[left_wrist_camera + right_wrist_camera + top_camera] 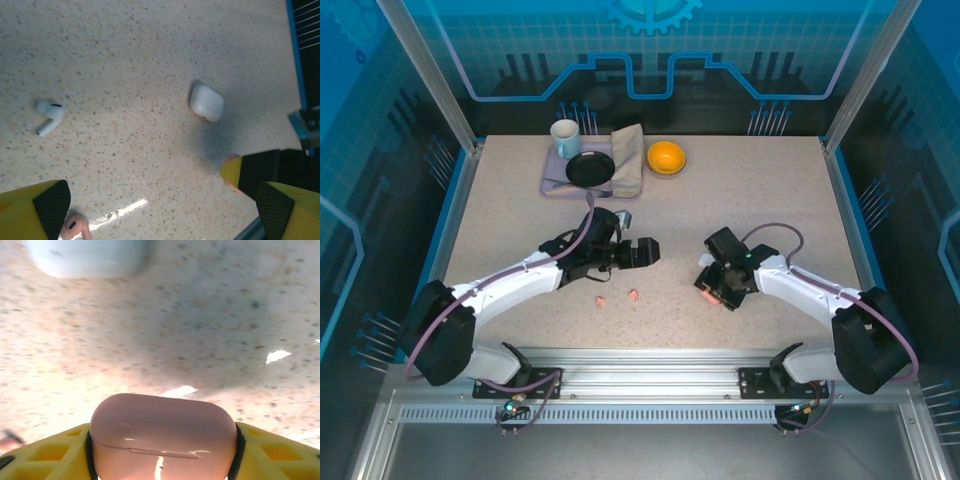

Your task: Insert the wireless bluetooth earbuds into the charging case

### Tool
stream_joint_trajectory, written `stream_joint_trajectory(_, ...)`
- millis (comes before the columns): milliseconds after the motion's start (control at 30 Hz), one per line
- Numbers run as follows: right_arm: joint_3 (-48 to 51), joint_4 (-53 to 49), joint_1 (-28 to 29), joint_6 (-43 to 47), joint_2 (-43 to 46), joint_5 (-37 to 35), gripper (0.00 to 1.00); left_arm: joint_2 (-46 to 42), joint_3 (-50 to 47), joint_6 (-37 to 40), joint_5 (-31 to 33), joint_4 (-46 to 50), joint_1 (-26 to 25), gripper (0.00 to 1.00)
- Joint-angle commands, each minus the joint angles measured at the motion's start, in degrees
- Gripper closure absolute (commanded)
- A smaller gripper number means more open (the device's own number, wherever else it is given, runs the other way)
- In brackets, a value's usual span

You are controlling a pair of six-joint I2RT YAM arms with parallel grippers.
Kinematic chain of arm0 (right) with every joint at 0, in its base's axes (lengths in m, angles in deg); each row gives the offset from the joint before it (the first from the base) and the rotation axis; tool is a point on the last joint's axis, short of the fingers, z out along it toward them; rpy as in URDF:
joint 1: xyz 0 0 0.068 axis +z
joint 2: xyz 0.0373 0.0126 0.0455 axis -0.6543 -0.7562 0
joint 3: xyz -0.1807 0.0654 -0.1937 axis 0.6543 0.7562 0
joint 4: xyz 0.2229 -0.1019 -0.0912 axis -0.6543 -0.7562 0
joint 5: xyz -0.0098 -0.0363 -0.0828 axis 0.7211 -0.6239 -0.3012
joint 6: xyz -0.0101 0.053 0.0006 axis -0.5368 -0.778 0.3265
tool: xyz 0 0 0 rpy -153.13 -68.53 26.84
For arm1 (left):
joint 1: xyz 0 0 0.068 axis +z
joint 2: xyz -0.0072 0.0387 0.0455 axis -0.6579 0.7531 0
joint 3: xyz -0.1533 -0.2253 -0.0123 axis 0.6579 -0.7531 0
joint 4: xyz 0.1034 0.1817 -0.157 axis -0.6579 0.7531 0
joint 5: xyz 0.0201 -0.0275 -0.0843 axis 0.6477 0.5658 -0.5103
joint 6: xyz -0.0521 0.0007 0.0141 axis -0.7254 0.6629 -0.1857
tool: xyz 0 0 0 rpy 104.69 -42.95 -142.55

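Top external view: your right jaws grasp the pink charging case [705,290], while your left jaws hang released and empty at its 9 o'clock. One pink earbud [602,301] and a second pink earbud [633,294] lie on the bench [520,210] at 7 o'clock of the left jaws. Left wrist view: a white earbud [49,114] rests at 9 o'clock of the shut white case [206,102], well apart from it.
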Motion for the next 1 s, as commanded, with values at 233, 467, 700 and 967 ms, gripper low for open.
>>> stream_joint_trajectory(233,-19.4,2.3,0.9,-5.4,-11.8,1.8,0.58,-5.3,-12.6,-7.1,-1.7,-27.8,-0.6,0.01)
stream_joint_trajectory(467,-28.2,4.1,1.1,-10.7,-19.3,4.7,0.58,-4.1,-15.1,-9.7,4.3,-35.2,-1.1,0.01)
stream_joint_trajectory(700,-33.5,5.7,1.9,-16.2,-23.8,7.0,0.57,0.5,-13.6,-10.7,6.7,-40.1,-1.2,0.10)
stream_joint_trajectory(967,-36.9,5.3,2.7,-17.6,-24.9,7.5,0.57,6.2,-11.6,-11.0,7.0,-43.8,-1.4,0.27)
